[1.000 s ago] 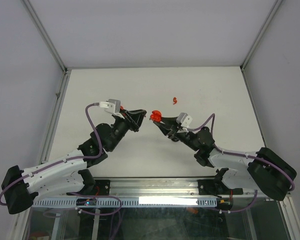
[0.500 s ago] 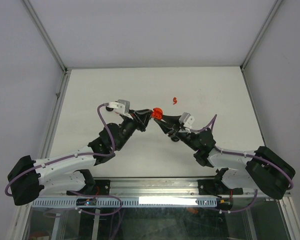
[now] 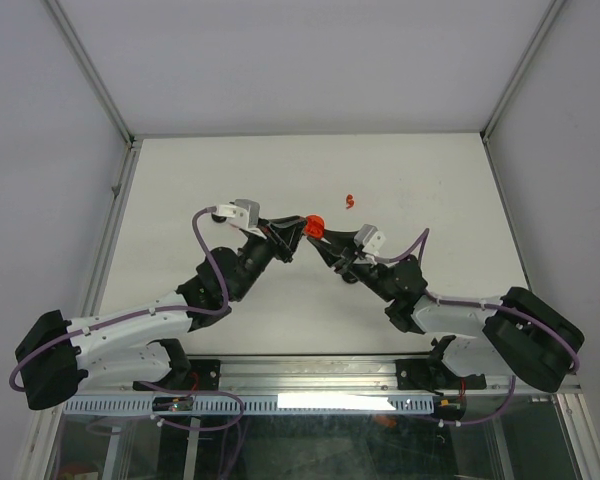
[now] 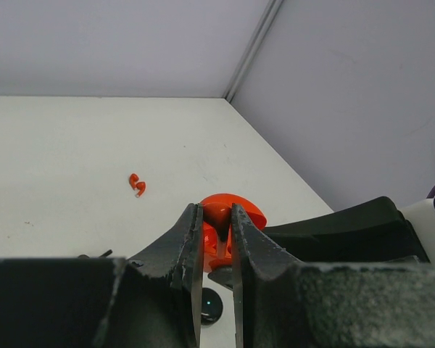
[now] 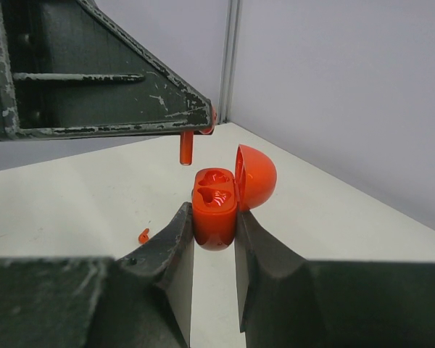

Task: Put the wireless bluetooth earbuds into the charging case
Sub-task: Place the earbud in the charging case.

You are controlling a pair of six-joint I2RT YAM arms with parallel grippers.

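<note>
Pale grey walls and an aluminium frame close in a white worktop (image 3: 230, 170), with both arms meeting near its middle. The right end effector (image 5: 214, 217) is clamped on the red charging case (image 5: 214, 203). It holds the case off the surface with its lid (image 5: 255, 176) hinged open and the two moulded wells facing up. The left end effector (image 4: 212, 214) is nearly closed, with only a narrow slit between its fingers, and pinches a red earbud (image 5: 186, 148) whose stem hangs downward.

A second ago the left end effector sat slightly apart, at 9 o'clock of the case. It has since swung in, and over the last half second it has barely moved. The earbud now hangs just to the side of the case's near well and is not touching it. The approach looks nearly finished. What seems left is a short sideways move, then a short, fine descent to seat the stem, and any sideways offset could catch it on the rim.

A second red earbud (image 3: 350, 201) lies loose on the worktop at about 2 o'clock of the case, not yet picked up.
</note>
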